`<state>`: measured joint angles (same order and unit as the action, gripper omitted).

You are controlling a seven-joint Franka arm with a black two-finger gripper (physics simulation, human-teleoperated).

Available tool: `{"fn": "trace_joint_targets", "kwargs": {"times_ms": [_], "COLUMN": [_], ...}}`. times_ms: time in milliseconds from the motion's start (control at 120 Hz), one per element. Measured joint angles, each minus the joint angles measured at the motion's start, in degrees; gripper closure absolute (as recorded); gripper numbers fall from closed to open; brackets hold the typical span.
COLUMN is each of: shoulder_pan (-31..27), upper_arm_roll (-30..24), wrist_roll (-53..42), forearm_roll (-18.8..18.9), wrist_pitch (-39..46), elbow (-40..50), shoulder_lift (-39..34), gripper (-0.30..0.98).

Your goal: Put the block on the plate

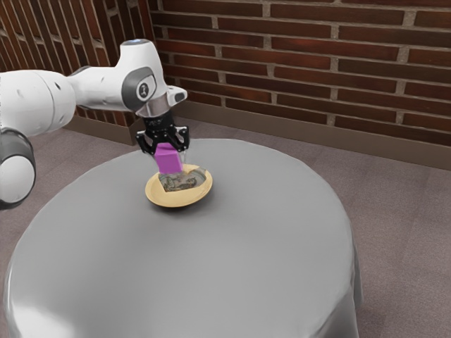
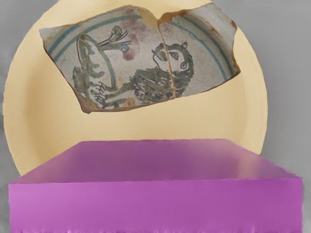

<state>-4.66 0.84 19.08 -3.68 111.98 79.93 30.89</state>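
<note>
1. Nearest is one round table (image 1: 211, 267), draped in one grey cloth that hangs past its edge; a pale shine lies on the near part at the exterior view's left
2. Towards the table's far side stands one plate (image 1: 177, 205), pale yellow, round, with a raised rim
3. Inside the plate is one painted piece (image 2: 131, 68) with jagged edges, bearing one dark, shaggy animal figure, bluish bands and one crack-like line running across it; whether it is loose or part of the plate's surface I cannot tell
4. There is one block (image 1: 170, 161), purple and flat-faced, over the plate's far part, a little to the exterior view's left of the plate's middle; in the wrist view it overlaps the plate's rim, with plain yellow showing between it and the painted piece. Whether its underside touches the plate I cannot tell
5. One black gripper (image 1: 168, 151) points downward above the plate, its two jaws clenched about the block, one on either side
6. One white arm (image 1: 99, 88) with dark joints reaches in from the exterior view's left
7. Behind the table spreads one greyish-brown floor (image 1: 394, 211)
8. Farthest are two stretches of reddish-brown brick wall (image 1: 303, 77), meeting in one corner at the exterior view's left, with brown skirting (image 1: 317, 132) along the foot
</note>
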Motion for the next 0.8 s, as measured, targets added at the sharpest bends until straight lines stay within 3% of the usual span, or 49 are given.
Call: {"fn": "trace_joint_targets", "kwargs": {"times_ms": [167,408,600,800], "shoulder_pan": [-1.68,-1.93,-1.68,-1.38], "upper_arm_roll": [0.36,0.47,0.39,0.34], "wrist_roll": [-1.03,-2.08,-2.56,-3.11], "forearm_roll": [-0.12,-0.35,-0.4,0.05], "wrist_pitch": [-0.11,1.01,1.51,0.71], "elbow": [-6.72,-7.65,-7.66,-4.65], "shoulder_lift": [6.96,12.7,12.63,6.1], "gripper": [0.28,0.27,0.11,0.04]}}
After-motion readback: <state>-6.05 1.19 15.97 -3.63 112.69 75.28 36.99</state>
